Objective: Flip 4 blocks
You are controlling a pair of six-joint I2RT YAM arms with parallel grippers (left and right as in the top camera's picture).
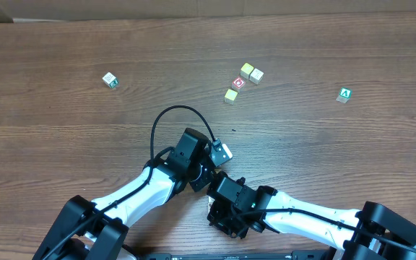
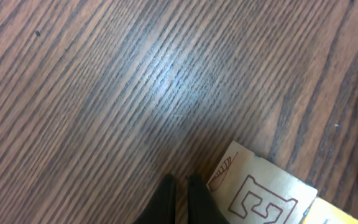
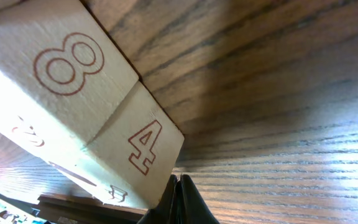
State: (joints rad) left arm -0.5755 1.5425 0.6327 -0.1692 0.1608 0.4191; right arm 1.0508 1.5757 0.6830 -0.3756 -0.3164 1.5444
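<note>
**A:** What lies on the table (image 1: 49, 43), from the left?

**B:** A green-mark cube (image 1: 110, 80), alone. In the middle there is a cluster of four. A yellowish block (image 1: 246, 70) touches a cream block (image 1: 256, 76), and a red-ring cube (image 1: 238, 84) sits just beside them. A second yellowish block (image 1: 230, 95) lies nearer the arms. Far right is a green-letter cube (image 1: 344, 94), alone.

**A:** So six cubes, three of them pale. And the grippers?

**B:** Both are on the robot's side, well apart from the cluster. The left gripper (image 2: 180, 182) has its fingers pressed together with nothing between them. An E block (image 2: 260, 196) lies just beside its tips. The right gripper (image 3: 179, 186) is likewise closed and empty. Close by it, an 8 block (image 3: 61, 68) and a 4 block (image 3: 143, 146) touch each other.

**A:** Do those three show from overhead?

**B:** Only partly. The arms cover much of that spot.
</note>
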